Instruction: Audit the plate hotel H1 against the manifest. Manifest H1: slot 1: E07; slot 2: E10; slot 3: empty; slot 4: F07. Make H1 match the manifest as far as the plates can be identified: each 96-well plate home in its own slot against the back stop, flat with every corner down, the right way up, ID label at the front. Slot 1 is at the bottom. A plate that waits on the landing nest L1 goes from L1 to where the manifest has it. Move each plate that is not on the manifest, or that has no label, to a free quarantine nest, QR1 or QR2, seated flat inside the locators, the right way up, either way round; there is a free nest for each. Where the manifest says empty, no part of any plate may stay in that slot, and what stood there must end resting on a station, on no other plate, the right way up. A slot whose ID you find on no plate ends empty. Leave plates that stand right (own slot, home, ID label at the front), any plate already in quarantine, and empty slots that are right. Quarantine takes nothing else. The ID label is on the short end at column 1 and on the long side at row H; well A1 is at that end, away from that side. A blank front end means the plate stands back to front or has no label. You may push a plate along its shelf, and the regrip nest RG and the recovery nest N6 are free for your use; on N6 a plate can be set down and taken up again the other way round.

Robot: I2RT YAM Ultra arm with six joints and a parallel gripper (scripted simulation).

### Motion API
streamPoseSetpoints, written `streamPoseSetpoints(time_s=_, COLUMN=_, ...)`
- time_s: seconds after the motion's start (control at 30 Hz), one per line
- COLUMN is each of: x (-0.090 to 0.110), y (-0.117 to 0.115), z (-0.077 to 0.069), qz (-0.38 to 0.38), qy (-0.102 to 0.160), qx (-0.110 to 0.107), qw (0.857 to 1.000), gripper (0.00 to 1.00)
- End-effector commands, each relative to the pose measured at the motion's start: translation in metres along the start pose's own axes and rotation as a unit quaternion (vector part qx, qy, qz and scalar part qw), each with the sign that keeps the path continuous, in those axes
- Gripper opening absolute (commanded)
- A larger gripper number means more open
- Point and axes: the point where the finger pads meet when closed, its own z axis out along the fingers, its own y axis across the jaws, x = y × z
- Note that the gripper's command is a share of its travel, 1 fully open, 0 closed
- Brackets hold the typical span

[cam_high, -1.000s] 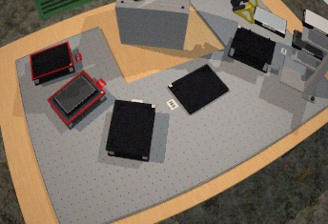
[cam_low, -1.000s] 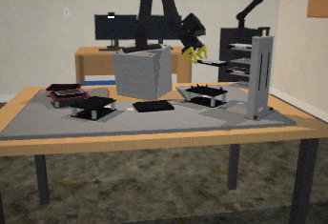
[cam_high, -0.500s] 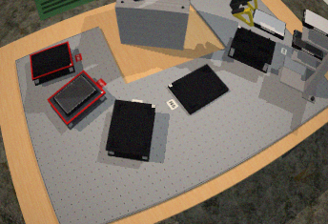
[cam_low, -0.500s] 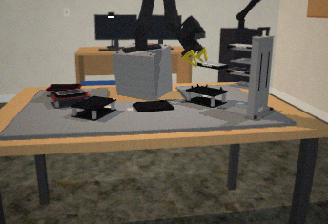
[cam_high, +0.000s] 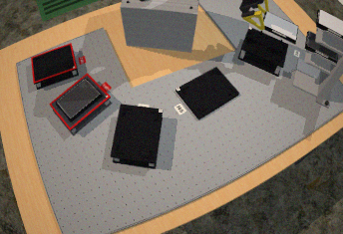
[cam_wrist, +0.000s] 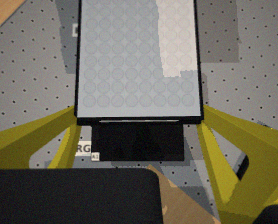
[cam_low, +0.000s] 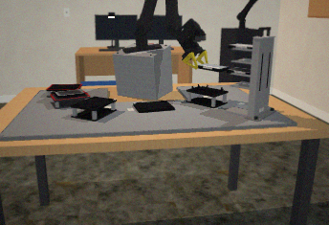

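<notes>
plastic 96-well plate: we judge it light, stiff, slick-sided. gripper grips its near end across the long sides; we'd keep it level.

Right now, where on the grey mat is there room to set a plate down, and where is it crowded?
Roomiest: the grey mat in front of the raised black nest and the flat black pad. Crowded: red-framed nests at left; by the hotel, the gripper holds a plate above the RG nest.
</notes>
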Motion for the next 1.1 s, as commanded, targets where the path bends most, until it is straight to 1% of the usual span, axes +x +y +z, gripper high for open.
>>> streamPoseSetpoints(time_s=0.0, x=-0.008, y=0.0, z=0.005, qz=0.006, qy=-0.018, qx=0.0, qw=1.0, gripper=0.86)
streamPoseSetpoints(time_s=0.27, x=0.001, y=0.0, z=0.009, qz=0.003, qy=-0.016, qx=-0.002, qw=1.0, gripper=0.86)
streamPoseSetpoints(time_s=0.53, x=0.004, y=0.001, z=0.014, qz=0.003, qy=-0.018, qx=-0.003, qw=1.0, gripper=0.86)
streamPoseSetpoints(time_s=0.83, x=0.003, y=0.002, z=0.023, qz=0.008, qy=-0.026, qx=-0.002, qw=1.0, gripper=0.86)
streamPoseSetpoints(time_s=0.93, x=0.003, y=0.005, z=0.023, qz=0.005, qy=-0.027, qx=-0.005, qw=1.0, gripper=0.86)
streamPoseSetpoints(time_s=1.07, x=0.006, y=0.002, z=0.027, qz=0.008, qy=-0.026, qx=-0.002, qw=1.0, gripper=0.86)
